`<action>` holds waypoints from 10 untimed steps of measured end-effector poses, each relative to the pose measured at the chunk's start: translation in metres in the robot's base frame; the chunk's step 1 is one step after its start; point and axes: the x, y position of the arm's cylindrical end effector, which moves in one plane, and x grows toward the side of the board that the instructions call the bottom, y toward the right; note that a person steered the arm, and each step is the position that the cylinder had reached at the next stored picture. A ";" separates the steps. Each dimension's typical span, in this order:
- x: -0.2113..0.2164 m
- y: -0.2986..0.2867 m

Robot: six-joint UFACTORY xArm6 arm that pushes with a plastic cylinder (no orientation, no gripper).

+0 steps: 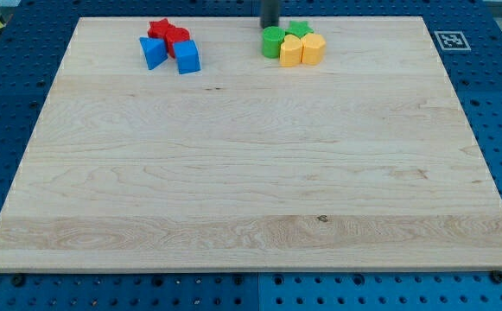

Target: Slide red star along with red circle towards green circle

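Observation:
A red star (158, 29) and a red circle (177, 38) sit touching each other near the view's top left of the wooden board (251, 173). A green circle (273, 41) stands near the view's top centre. My tip (269, 25) is at the view's top edge, just above the green circle and well to the right of the red blocks.
Two blue blocks (153, 53) (187, 57) sit against the red ones from below. A green star (299, 30) and two yellow blocks (291, 51) (313, 48) cluster to the right of the green circle. A marker tag (450, 40) lies off the board's top right corner.

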 end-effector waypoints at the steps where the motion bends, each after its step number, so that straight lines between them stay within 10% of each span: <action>1: 0.001 -0.033; 10: -0.004 -0.220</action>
